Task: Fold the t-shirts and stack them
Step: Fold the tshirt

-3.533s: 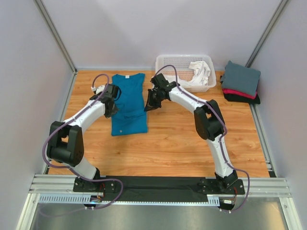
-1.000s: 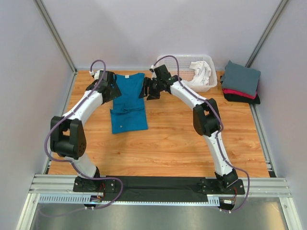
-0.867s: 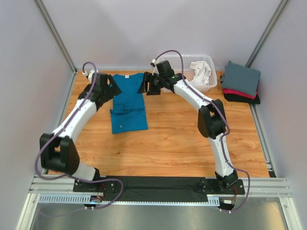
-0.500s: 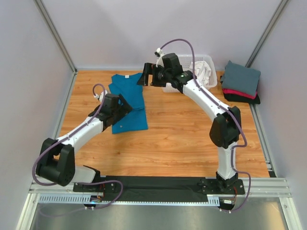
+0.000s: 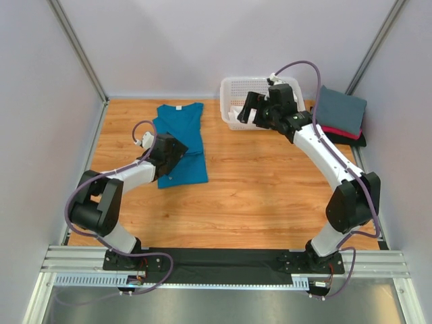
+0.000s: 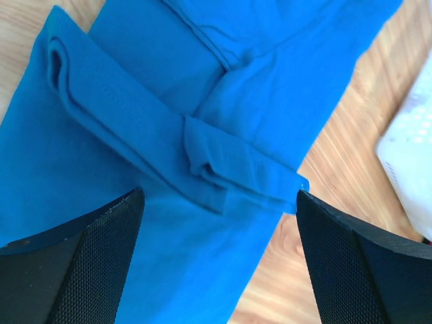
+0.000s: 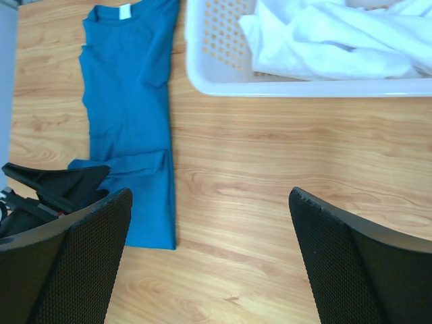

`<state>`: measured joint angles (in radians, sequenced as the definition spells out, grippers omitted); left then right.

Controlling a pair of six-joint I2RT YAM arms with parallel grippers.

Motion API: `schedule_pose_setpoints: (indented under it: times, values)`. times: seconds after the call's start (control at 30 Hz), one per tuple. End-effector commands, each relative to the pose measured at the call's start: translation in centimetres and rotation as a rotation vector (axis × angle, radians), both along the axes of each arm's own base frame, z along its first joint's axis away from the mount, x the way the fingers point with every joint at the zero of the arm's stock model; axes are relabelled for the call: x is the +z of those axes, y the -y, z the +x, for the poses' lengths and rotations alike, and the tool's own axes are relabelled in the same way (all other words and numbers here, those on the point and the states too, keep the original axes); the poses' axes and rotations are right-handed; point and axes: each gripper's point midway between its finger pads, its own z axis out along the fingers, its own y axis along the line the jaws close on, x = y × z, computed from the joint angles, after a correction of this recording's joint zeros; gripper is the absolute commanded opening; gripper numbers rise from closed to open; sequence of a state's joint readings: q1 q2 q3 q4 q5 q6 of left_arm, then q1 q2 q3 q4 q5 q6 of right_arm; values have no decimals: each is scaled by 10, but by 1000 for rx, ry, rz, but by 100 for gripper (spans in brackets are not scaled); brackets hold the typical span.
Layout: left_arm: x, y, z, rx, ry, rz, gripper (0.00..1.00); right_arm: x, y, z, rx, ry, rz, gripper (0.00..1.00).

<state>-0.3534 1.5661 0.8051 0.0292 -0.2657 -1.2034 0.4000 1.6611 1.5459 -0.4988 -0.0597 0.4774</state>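
Note:
The teal-blue t-shirt (image 5: 181,135) lies flat at the table's far left, sides and sleeves folded inward into a narrow strip, white neck label at the far end. My left gripper (image 5: 177,151) hovers open over its folded sleeves (image 6: 202,155), holding nothing (image 6: 219,223). Raised above the front rim of the basket, my right gripper (image 5: 250,108) is open and empty too (image 7: 209,202). A white t-shirt (image 7: 324,40) lies crumpled in the basket. Folded slate-grey (image 5: 341,108), red-pink (image 5: 335,131) and black (image 5: 351,141) t-shirts are stacked at the far right.
The white lattice basket (image 5: 227,101) stands at the back centre, its near rim (image 7: 202,74) close to the teal shirt's right edge. Bare wood (image 7: 270,169) stretches from the shirt to the stack. Grey walls enclose three sides.
Both grippers let go of the teal shirt and opened. The left arm shifted slightly right over the shirt's middle; the right arm lifted and swung right over the basket.

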Motion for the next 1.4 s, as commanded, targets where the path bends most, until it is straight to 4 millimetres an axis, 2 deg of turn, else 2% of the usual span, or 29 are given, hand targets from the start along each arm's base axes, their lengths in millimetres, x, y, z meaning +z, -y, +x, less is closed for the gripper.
schedule_pose_setpoints:
  times: [0.0, 0.13, 0.37, 0.5, 0.63, 0.77, 0.87, 0.9, 0.93, 0.97, 1.0, 1.07, 1.1, 1.13, 1.17, 1.23, 1.27, 1.37]
  values:
    - [22, 5, 34, 62, 84, -30, 99, 13, 21, -1, -58, 48, -17, 100]
    - [22, 11, 46, 60, 95, -44, 100, 8, 35, 3, -87, 30, -21, 100]
    - [30, 6, 64, 89, 109, 9, 100, -7, 35, 8, -85, -3, -25, 100]
    - [23, 4, 84, 101, 111, 41, 99, -18, 33, 12, -80, -38, -13, 100]
    - [18, 0, 108, 70, 124, 88, 100, -16, 34, 14, -83, -39, -7, 100]
    - [30, -10, 129, 18, 174, 126, 99, -10, 37, 12, -79, -25, -9, 100]
    - [61, -11, 126, -66, 230, 189, 99, -5, 41, 9, -82, -12, -17, 100]
    - [84, -10, 119, -96, 265, 197, 99, -4, 42, 7, -78, -9, -21, 100]
    - [94, -10, 113, -120, 274, 214, 99, -3, 42, 6, -78, -6, -20, 100]
    - [120, -13, 102, -147, 309, 240, 99, -1, 42, 4, -76, -2, -17, 100]
    - [114, -17, 85, -173, 246, 262, 99, -3, 42, 1, -73, -10, -18, 100]
    - [120, -22, 62, -214, 208, 293, 99, -3, 43, -3, -70, -11, -15, 100]
    - [120, -24, 38, -246, 164, 296, 99, -7, 43, -6, -68, -19, -15, 100]
    - [117, -26, 26, -277, 145, 312, 96, -10, 43, -8, -70, -28, -13, 100]
    - [108, -28, 3, -312, 102, 311, 94, -11, 44, -10, -69, -32, -9, 100]
    - [95, -31, -19, -354, 45, 329, 89, -22, 45, -16, -66, -56, -14, 100]
    - [84, -31, -37, -397, 2, 324, 85, -24, 45, -18, -68, -63, -13, 100]
    - [60, -33, -67, -459, -91, 327, 73, -35, 48, -25, -73, -91, -19, 100]
